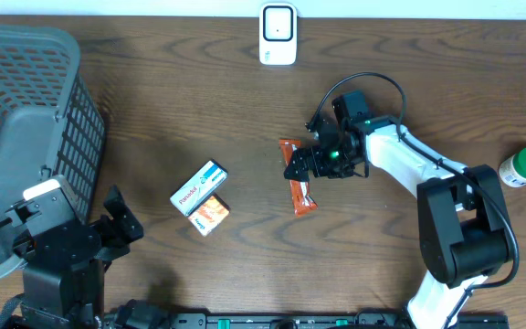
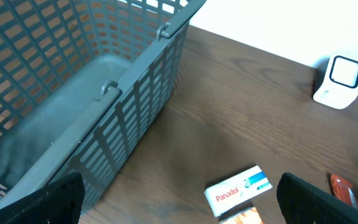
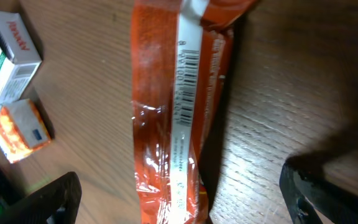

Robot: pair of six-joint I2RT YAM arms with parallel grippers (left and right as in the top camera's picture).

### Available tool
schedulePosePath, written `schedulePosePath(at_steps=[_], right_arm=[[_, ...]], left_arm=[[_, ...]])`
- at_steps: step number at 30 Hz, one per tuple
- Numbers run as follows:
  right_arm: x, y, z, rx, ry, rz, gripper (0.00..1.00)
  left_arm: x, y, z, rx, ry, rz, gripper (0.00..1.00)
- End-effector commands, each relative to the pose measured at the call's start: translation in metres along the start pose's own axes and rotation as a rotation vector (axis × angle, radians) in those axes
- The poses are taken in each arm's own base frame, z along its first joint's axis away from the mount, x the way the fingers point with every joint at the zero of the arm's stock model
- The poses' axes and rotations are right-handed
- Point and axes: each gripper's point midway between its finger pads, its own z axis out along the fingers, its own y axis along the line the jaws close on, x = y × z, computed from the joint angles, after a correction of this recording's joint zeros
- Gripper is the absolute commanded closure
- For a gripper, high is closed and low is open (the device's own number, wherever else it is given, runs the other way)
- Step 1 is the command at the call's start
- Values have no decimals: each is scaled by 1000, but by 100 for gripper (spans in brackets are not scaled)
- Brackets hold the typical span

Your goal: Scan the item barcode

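Right wrist view: the right gripper [image 3: 182, 190] hangs spread wide over the orange wrapper [image 3: 166, 93], lying barcode-up, likely for the scanner [image 1: 278, 35] at twelve o'clock; left gripper [image 2: 179, 193] gapes empty.

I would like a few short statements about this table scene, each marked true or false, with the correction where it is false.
1. The bar lies on the table with its barcode facing up. True.
2. The Panadol box is inside the basket. False: it lies on the table, next to a small orange box.
3. The right gripper is shut on the bar. False: it is open over the bar.
4. The scanner stands at the table's far edge. True.
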Motion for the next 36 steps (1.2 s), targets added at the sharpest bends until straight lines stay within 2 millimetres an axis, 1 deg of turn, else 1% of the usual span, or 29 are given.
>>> schedulePosePath(at_steps=[1, 3, 4, 6, 7, 8, 9, 13, 15, 16, 19, 22, 25, 28, 30, 32, 34, 36], right_arm=[[47, -25, 34, 56, 123, 35, 2], [57, -30, 40, 59, 127, 34, 3], [60, -32, 42, 60, 126, 34, 5], [64, -35, 45, 63, 125, 53, 14], [68, -37, 46, 72, 134, 59, 22], [73, -39, 46, 82, 148, 65, 27], [79, -41, 47, 92, 161, 69, 30], [92, -41, 52, 100, 187, 76, 31], [94, -41, 55, 102, 183, 75, 31], [96, -43, 57, 116, 177, 74, 31], [98, -55, 60, 187, 160, 101, 26], [97, -58, 60, 201, 151, 98, 26], [97, -58, 60, 204, 150, 97, 28], [94, -59, 60, 206, 139, 92, 34], [91, -61, 60, 216, 128, 87, 39], [90, -62, 61, 225, 123, 88, 41], [91, -66, 66, 225, 127, 94, 41], [97, -73, 76, 230, 147, 114, 41]], left_arm=[[-4, 1, -3, 0, -12, 0, 2], [-4, 1, -3, 0, -12, 0, 2], [-4, 1, -3, 0, -12, 0, 2], [-4, 1, -3, 0, -12, 0, 2], [-4, 1, -3, 0, -12, 0, 2], [-4, 1, -3, 0, -12, 0, 2], [-4, 1, -3, 0, -12, 0, 2], [-4, 1, -3, 0, -12, 0, 2], [-4, 1, -3, 0, -12, 0, 2], [-4, 1, -3, 1, -12, 0, 2], [-4, 1, -3, 0, -12, 0, 2], [-4, 1, -3, 0, -12, 0, 2], [-4, 1, -3, 0, -12, 0, 2], [-4, 1, -3, 0, -12, 0, 2], [-4, 1, -3, 0, -12, 0, 2], [-4, 1, -3, 0, -12, 0, 2], [-4, 1, -3, 0, -12, 0, 2], [-4, 1, -3, 0, -12, 0, 2]])
